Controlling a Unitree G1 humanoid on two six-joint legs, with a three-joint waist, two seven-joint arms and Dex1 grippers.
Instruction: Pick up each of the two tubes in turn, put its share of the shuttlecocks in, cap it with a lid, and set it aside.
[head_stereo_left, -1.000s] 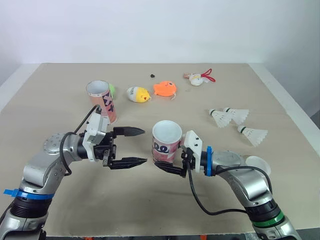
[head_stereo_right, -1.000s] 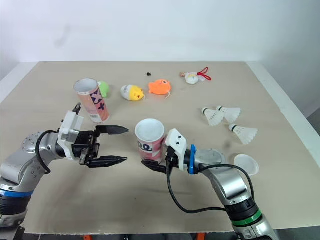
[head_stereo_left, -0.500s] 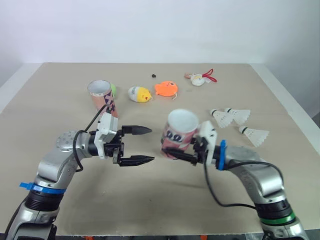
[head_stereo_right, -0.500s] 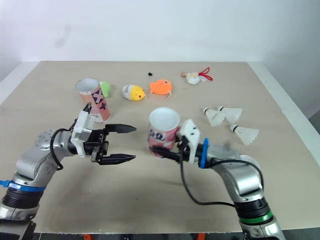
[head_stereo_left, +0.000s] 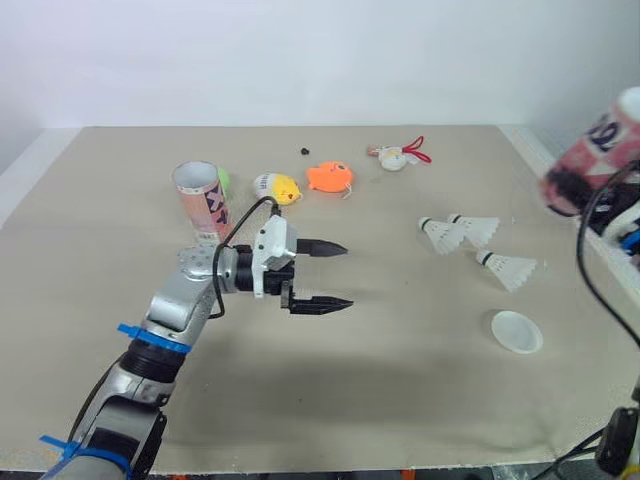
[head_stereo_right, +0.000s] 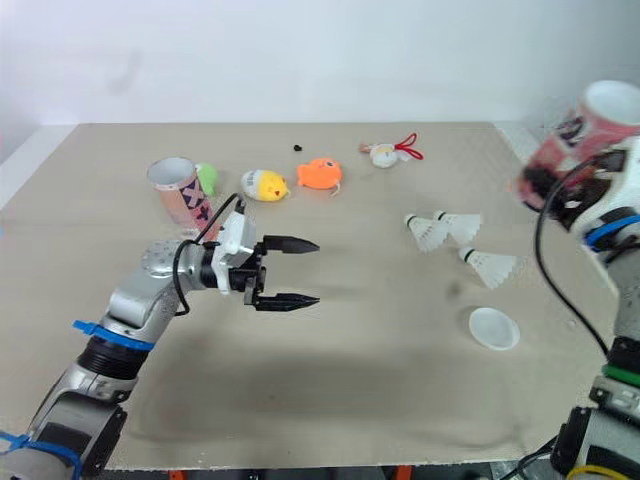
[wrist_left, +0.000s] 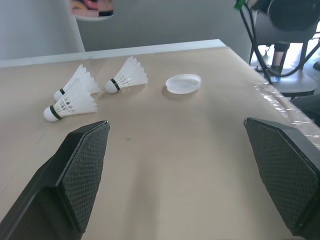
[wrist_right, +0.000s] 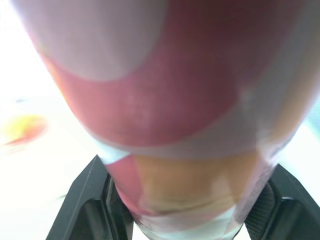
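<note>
My right gripper (wrist_right: 185, 202) is shut on a pink and white tube (head_stereo_left: 598, 150), held tilted in the air past the table's right edge. A second pink tube (head_stereo_left: 203, 200) stands open on the table at the left. My left gripper (head_stereo_left: 348, 275) hovers open over the table's middle, to the right of that tube, with nothing between its fingers. Three white shuttlecocks lie at the right: two side by side (head_stereo_left: 440, 235) (head_stereo_left: 475, 230) and one nearer (head_stereo_left: 508, 270). A white lid (head_stereo_left: 516, 331) lies flat in front of them.
A yellow chick toy (head_stereo_left: 277, 188), an orange fish toy (head_stereo_left: 329, 178) and a green ball (head_stereo_left: 223, 181) lie behind the left gripper. A small charm with a red cord (head_stereo_left: 400, 157) lies at the back. The table's right edge (head_stereo_left: 600, 255) runs close to the shuttlecocks.
My right gripper has carried the tube from the table's middle up and far to the right. The left gripper has moved right and forward, still open.
</note>
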